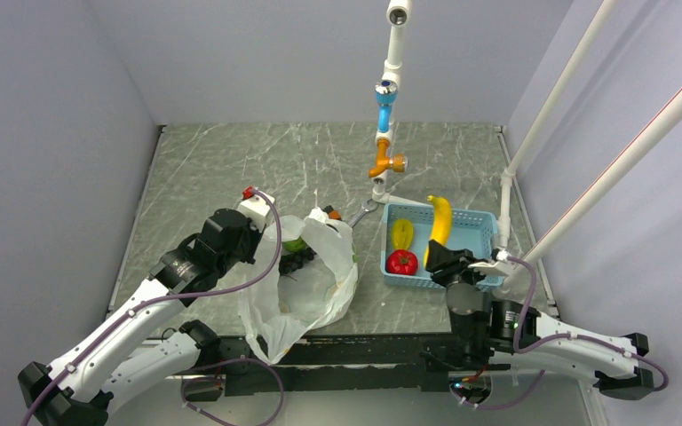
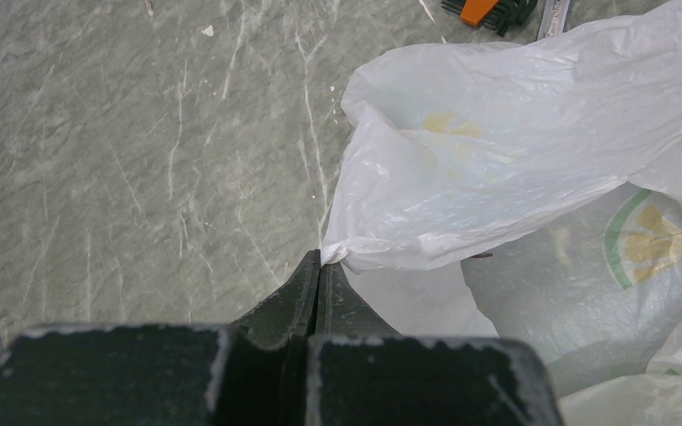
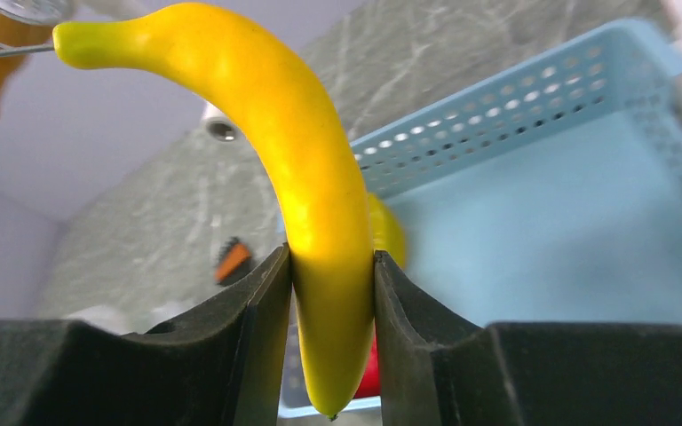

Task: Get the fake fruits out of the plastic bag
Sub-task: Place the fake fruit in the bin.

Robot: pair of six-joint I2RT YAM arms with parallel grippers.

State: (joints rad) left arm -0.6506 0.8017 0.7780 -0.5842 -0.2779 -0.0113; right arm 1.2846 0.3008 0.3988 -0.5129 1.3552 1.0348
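No legible text, brand, number or label found in any view. Only marking noted: printed lemon-slice motifs [image 2: 646, 241], yellow with a green rim, on the bag [image 2: 497, 169]. They carry no readable lettering.

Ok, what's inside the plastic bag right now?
At the open mouth of the plastic bag, a green fruit and a dark grape bunch show. Anything deeper is hidden by the crinkled white film.
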